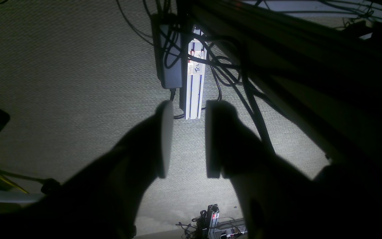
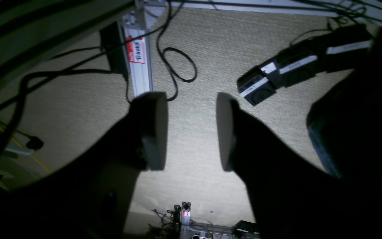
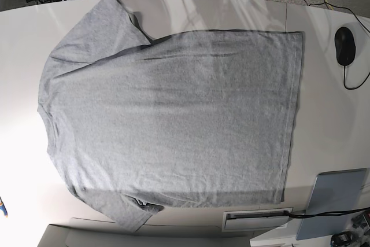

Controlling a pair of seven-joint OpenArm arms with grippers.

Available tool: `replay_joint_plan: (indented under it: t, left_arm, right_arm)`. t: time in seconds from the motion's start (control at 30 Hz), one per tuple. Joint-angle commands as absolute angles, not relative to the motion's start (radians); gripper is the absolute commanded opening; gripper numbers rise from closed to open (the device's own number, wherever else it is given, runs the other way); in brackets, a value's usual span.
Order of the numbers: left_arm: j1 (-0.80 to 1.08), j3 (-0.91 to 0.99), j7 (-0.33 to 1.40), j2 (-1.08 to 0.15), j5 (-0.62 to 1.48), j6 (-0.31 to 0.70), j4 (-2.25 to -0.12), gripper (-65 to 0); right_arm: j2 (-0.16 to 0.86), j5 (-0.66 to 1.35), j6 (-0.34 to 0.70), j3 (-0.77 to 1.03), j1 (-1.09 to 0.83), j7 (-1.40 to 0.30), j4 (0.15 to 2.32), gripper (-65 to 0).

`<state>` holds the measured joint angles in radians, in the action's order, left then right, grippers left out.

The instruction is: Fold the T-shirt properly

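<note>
The heather-grey T-shirt [image 3: 167, 117] lies spread flat on the white table [image 3: 324, 102] in the base view, plain side up, neck at the left, hem at the right, sleeves at top left and bottom left. Both grippers show at the top edge of the base view. My left gripper [image 1: 186, 139] is open and empty, seen over carpet in the left wrist view. My right gripper [image 2: 191, 131] is open and empty, also over carpet in the right wrist view. Neither wrist view shows the shirt.
A black mouse [image 3: 345, 45] with its cable lies at the table's right edge. A grey pad [image 3: 335, 201] lies at the bottom right. Aluminium rails [image 1: 193, 79] and cables [image 2: 177, 63] hang near the grippers off the table.
</note>
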<state>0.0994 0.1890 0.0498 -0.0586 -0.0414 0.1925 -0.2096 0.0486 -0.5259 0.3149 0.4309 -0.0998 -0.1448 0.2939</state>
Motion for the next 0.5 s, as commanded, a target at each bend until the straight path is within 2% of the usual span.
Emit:
replay_joint_plan:
  t: [0.0, 0.47]
  left_arm:
    - [0.103, 0.186, 0.043, -0.062, -0.046, 0.203, -0.212, -46.5]
    - [0.103, 0.186, 0.043, -0.062, -0.046, 0.211, -0.212, -46.5]
  right_arm:
    - [0.059, -0.524, 0.322, 0.433, -0.102, -0.137, 0.299, -40.5]
    - [0.078, -0.513, 0.328, 0.433, -0.105, -0.138, 0.299, -40.5]
